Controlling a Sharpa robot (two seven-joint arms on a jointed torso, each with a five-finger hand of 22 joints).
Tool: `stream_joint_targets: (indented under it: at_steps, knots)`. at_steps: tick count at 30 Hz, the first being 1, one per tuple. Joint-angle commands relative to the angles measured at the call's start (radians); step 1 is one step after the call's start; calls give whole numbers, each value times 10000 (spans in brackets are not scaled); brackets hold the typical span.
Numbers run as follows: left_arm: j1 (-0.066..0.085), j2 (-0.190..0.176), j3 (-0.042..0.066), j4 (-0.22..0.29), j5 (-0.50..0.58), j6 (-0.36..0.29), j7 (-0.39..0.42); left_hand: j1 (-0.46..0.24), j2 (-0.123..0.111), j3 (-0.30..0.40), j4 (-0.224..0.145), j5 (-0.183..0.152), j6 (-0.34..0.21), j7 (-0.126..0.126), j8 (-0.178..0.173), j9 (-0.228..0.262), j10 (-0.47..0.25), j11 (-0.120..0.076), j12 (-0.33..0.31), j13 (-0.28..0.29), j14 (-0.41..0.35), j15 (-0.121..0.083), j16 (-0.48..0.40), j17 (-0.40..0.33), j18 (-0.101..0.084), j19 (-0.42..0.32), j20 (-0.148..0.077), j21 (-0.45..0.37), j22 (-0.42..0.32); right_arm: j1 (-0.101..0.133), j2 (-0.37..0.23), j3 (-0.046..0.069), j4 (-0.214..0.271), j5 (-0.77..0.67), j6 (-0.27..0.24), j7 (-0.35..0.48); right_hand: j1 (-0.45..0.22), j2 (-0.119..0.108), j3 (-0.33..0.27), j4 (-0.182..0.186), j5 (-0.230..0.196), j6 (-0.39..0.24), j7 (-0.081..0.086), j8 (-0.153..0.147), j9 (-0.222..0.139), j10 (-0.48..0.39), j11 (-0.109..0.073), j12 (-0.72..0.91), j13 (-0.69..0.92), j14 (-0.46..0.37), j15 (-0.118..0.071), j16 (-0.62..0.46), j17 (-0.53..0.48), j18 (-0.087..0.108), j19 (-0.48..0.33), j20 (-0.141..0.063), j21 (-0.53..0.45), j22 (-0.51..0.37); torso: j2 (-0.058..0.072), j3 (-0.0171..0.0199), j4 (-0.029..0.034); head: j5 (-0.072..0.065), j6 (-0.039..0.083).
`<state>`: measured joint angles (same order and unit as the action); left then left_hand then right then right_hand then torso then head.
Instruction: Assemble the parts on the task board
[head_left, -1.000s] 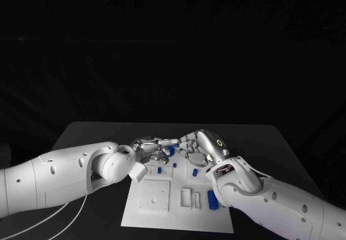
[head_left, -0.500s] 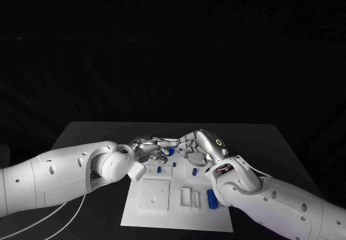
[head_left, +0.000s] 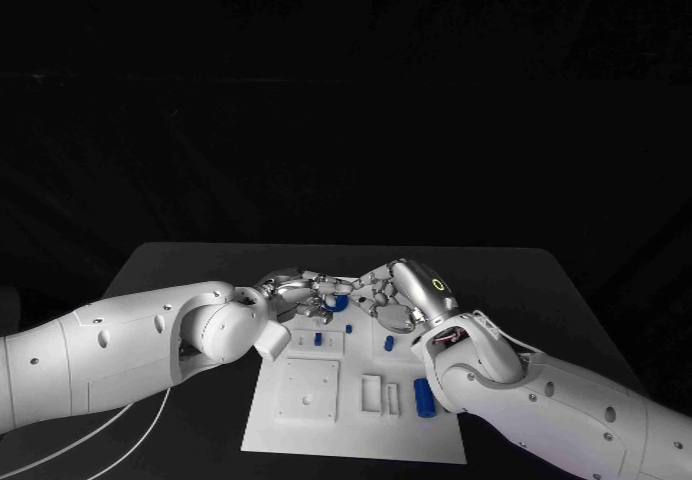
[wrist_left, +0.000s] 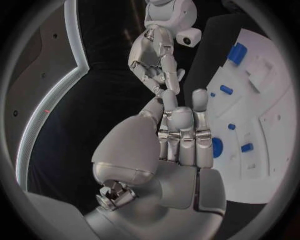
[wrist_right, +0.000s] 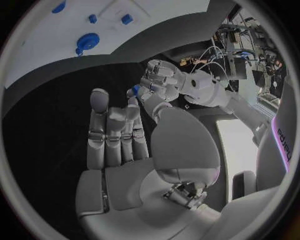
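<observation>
Both hands meet above the far end of the task board (head_left: 353, 420), fingertips almost touching. The left hand (head_left: 296, 292) holds a small blue part (head_left: 336, 300) between them, probably a handover or a shared turn to line it up. Which fingers actually pinch it, I cannot tell. Other blue parts (head_left: 424, 396) wait on the board's near right, presumably next.

surface: black table (head_left: 188, 262) | on it: white task board (head_left: 303, 425), near the middle
</observation>
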<state>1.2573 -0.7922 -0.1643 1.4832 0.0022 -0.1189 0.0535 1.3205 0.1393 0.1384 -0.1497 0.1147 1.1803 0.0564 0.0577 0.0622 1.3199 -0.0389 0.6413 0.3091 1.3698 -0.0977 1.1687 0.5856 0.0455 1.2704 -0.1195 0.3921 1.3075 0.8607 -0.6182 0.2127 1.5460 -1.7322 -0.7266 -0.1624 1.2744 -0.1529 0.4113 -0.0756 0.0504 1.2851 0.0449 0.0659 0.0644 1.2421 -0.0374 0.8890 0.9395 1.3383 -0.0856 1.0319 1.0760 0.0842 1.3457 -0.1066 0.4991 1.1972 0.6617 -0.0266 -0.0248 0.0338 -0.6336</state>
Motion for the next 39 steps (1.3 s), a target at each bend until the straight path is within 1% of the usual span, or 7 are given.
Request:
stream_joint_targets:
  at_steps: [1,8,17,21,29,33,39]
  knots:
    - [8,6,11,6,148,-243,360,-207,-19,377,298,-55,328,-76,64,48,53,-50,-33,-12,-33,-62,26,9,-133,-61,-27,-11,118,-5,-19,-2,18,48,121,70,67,24,-30,1,-4,-73,-12,-36,-14,41,-11,-64,12,47,7,-11,2,-61,74,11,-43,17,-2,2,5,18,-1]
    - [8,12,11,11,267,-325,481,-230,2,443,312,-459,358,-96,62,48,130,-65,-7,-9,-31,-71,53,25,-146,-67,-34,10,128,-6,-85,-2,-7,304,42,34,26,-12,-17,8,-3,-167,18,-40,-16,-53,11,-190,-81,-18,23,-130,-101,-31,36,28,-341,-2,-2,0,-6,59,29]
    - [8,9,11,9,380,-319,580,-251,21,435,283,-550,389,-107,65,49,244,-71,-25,-27,0,-84,86,45,-156,-56,-48,37,133,-12,-188,-2,-116,1931,82,105,-24,1,-32,36,-1,-432,96,-50,-21,-170,55,-364,-246,-92,52,-251,-210,6,19,55,-571,-14,-1,4,-3,52,21]
    - [8,5,11,25,622,-96,685,-284,29,413,280,-557,398,-118,63,48,342,-86,-24,-30,42,-99,140,119,-161,-30,-62,58,131,-11,-240,-2,-265,3996,545,340,-187,113,-133,142,41,-856,211,-46,-21,-311,139,-431,-338,-179,123,-327,-288,54,-8,126,-666,-19,-1,0,-12,57,26]
    - [7,7,12,104,981,185,1001,-340,68,373,311,-580,384,-122,63,48,420,-76,-52,-41,73,-104,192,224,-168,-14,-72,73,124,-1,-246,-2,-561,7983,2105,830,-530,501,-889,207,243,-1699,457,-36,-17,-579,323,-227,-510,-401,281,-331,-471,188,-3,307,-975,-2,0,2,-9,-3,23]
    - [6,18,12,183,1096,57,1073,-541,123,248,521,-635,396,-157,61,45,466,-93,-73,-45,84,-111,216,277,-172,4,-79,80,114,20,-178,-1,-622,9728,2751,1088,-768,675,-1555,453,691,-1889,506,-34,-17,-655,367,-133,-570,-446,318,-279,-500,208,21,342,-1070,27,-2,5,-3,-14,23]
    - [6,22,11,256,1179,-347,1107,-559,188,130,688,-634,399,-161,62,43,507,-110,-118,-46,95,-124,215,317,-184,29,-97,82,100,33,-85,1,-601,11177,3048,1557,-696,997,-2576,460,1278,-1893,501,-36,-18,-717,379,-18,-662,-482,325,-201,-534,217,50,359,-1188,106,0,5,-3,-23,29]
